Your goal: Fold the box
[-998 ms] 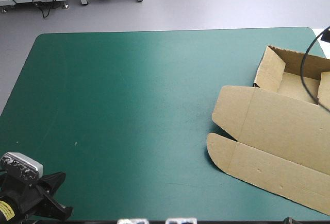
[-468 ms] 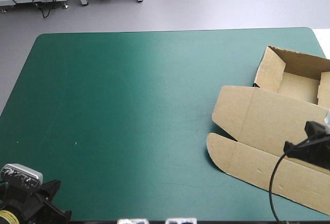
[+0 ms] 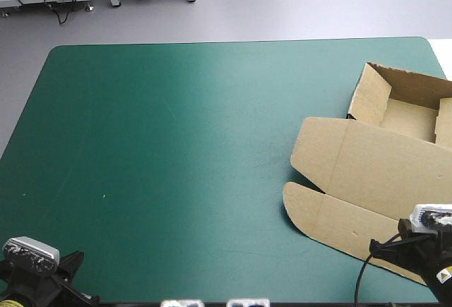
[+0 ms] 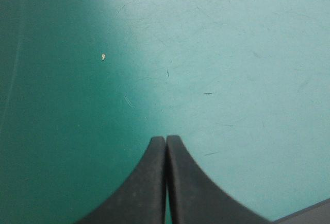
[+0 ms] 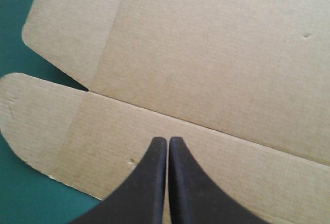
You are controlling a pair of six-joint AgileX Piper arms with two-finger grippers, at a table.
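box [image 3: 367, 173]: brown board, light, stiff, creased, likely to slide; lid flat under and ahead of right gripper [image 5: 168, 140], tray beyond | hold: free flap edge, I judge | right gripper: fingers pressed together, low over lid | left gripper [image 4: 166, 139]: pressed together over bare teal-green cover [image 4: 232, 54], box well apart
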